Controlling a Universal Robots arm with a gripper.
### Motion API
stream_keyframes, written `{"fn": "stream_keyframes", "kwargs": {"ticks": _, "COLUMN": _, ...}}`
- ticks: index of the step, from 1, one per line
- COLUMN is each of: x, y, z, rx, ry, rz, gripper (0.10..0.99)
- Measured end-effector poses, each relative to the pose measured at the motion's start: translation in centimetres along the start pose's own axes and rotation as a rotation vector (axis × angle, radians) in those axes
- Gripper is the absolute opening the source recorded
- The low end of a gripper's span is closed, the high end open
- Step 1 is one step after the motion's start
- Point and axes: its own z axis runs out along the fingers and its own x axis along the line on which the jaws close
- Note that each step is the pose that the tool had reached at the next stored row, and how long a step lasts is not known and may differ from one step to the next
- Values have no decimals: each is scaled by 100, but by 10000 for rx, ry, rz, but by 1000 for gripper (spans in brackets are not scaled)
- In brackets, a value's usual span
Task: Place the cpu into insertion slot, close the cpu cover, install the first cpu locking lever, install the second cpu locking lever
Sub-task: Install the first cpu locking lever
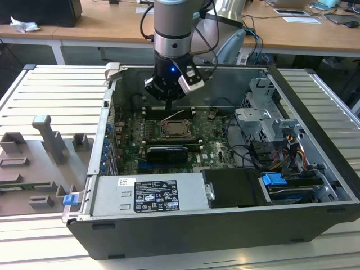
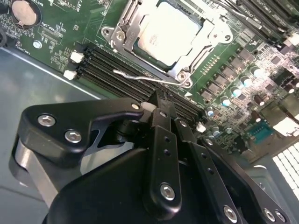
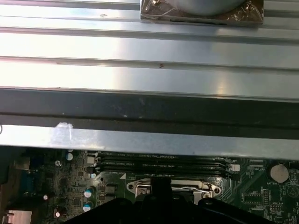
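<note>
Since the cpu point(image 2: 170, 30) already lies in the insertion slot point(image 2: 183, 77) with the cpu cover point(image 2: 132, 36) flat around it, the claw point(image 2: 157, 98), pinched shut and empty as a narrow tip, hangs over the memory slots point(image 2: 105, 67) beside the unlatched locking lever point(image 2: 135, 74).

Wooden desks point(image 1: 112, 31) behind, ribbed grey metal worktable point(image 1: 50, 90)

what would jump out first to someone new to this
The robot arm reaches down into the open computer case in the exterior view's middle. In the second wrist view, the pale cpu gleams, framed by the silver cpu cover, just beyond the black gripper.
</note>
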Motion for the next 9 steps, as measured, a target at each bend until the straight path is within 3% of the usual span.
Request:
{"fn": "stream_keyframes", "kwargs": {"ticks": 3, "x": -29, "y": -6, "z": 54, "rx": -2, "ry": 6, "rz": -77, "gripper": 106}}
{"fn": "stream_keyframes", "kwargs": {"ticks": 9, "x": -78, "y": -9, "z": 94, "rx": -5, "ry": 6, "rz": -77, "gripper": 106}}
